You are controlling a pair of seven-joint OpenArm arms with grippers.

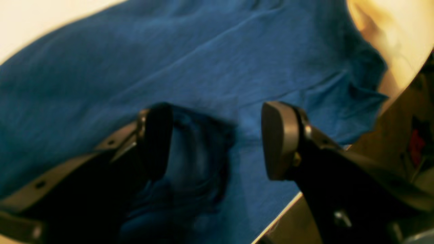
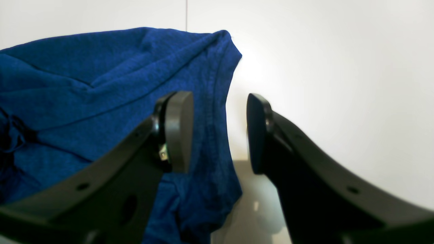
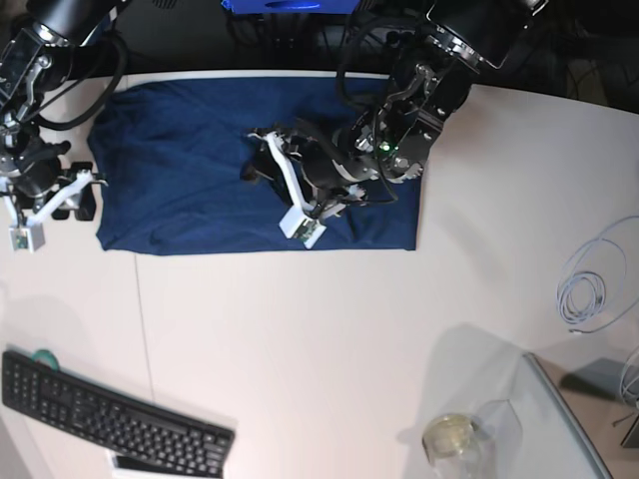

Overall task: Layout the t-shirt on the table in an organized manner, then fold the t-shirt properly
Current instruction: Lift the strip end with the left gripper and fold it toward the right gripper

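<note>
The dark navy t-shirt point(image 3: 200, 170) lies spread across the far half of the white table point(image 3: 329, 339), its near hem fairly straight. My left gripper point(image 3: 262, 158) hovers over the shirt's middle. In the left wrist view this gripper point(image 1: 217, 142) is open, and a blurred bunch of cloth point(image 1: 196, 159) sits beside one finger, with flat fabric point(image 1: 169, 61) beyond. My right gripper point(image 3: 85, 193) is at the shirt's left edge. In the right wrist view it point(image 2: 218, 134) is open, and the shirt's hemmed edge point(image 2: 213, 101) runs below the gap, with bare table point(image 2: 339, 67) to the right.
A black keyboard point(image 3: 110, 419) lies at the near left corner. A coiled white cable point(image 3: 589, 289) rests at the right side. A glass jar point(image 3: 449, 439) and a clear box point(image 3: 559, 429) stand at the near right. A thin seam point(image 3: 140, 329) crosses the tabletop.
</note>
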